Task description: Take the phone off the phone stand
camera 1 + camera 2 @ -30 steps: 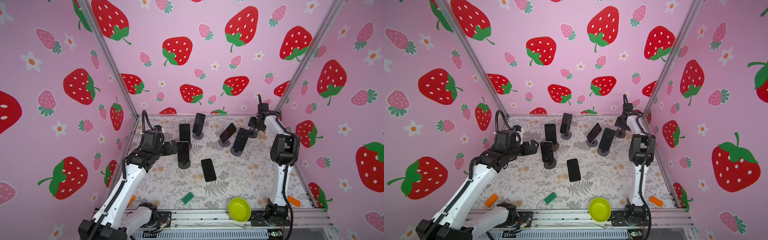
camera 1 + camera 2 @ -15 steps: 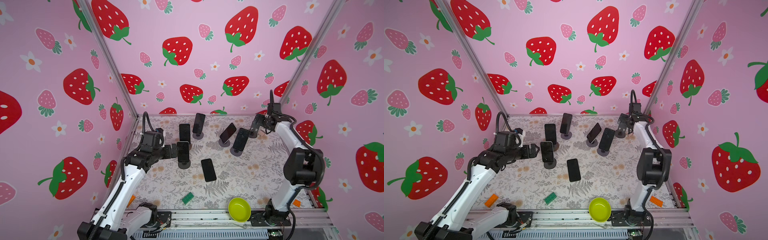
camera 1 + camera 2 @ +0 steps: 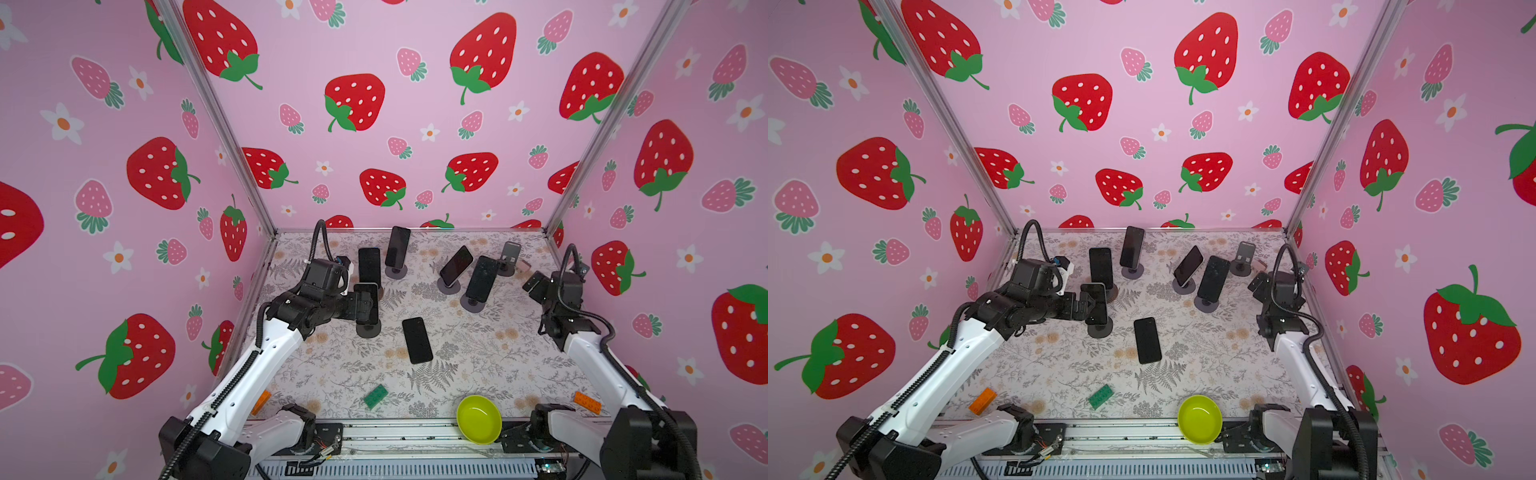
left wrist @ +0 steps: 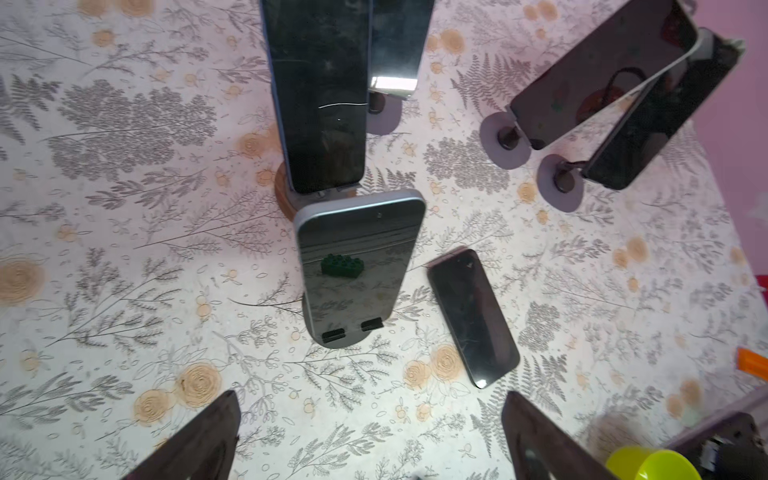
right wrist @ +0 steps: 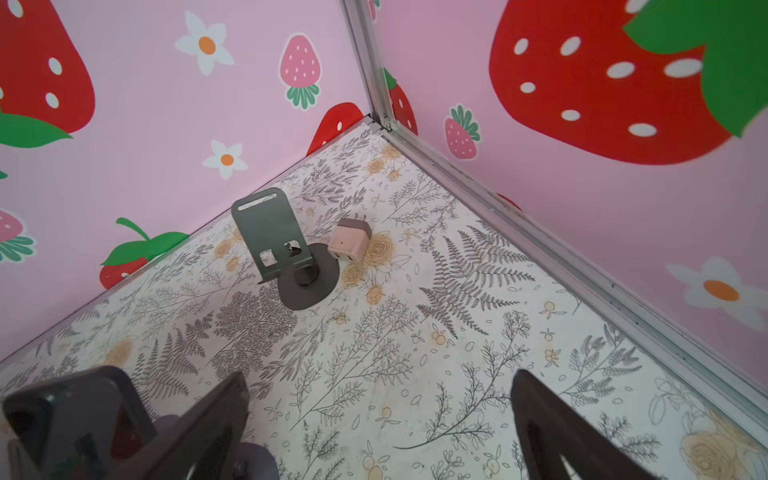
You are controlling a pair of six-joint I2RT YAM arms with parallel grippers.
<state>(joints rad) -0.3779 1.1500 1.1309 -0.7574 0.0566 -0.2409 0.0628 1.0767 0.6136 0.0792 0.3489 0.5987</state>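
Several dark phones lean on round-based stands across the back of the floral table. The nearest phone (image 3: pixel 368 300) (image 4: pixel 357 266) rests on its phone stand (image 3: pixel 368 329), held by two small hooks at its lower edge. My left gripper (image 3: pixel 356 306) (image 4: pixel 370 436) is open right beside this phone, which lies ahead of the fingertips (image 4: pixel 208 436), not between them. My right gripper (image 3: pixel 535 286) (image 5: pixel 378 432) is open and holds nothing near the right wall. It faces an empty grey stand (image 5: pixel 270 232) (image 3: pixel 509 254).
A loose phone (image 3: pixel 417 340) (image 4: pixel 473 316) lies flat mid-table. A pink charger block (image 5: pixel 349 241) sits beside the empty stand. Along the front edge are a green brick (image 3: pixel 375 395), a yellow-green bowl (image 3: pixel 478 419) and orange bricks (image 3: pixel 587 402) (image 3: pixel 982 401).
My right arm has swung away from the back stands toward the right wall and come nearer. My left gripper has edged closer to the nearest phone on its stand.
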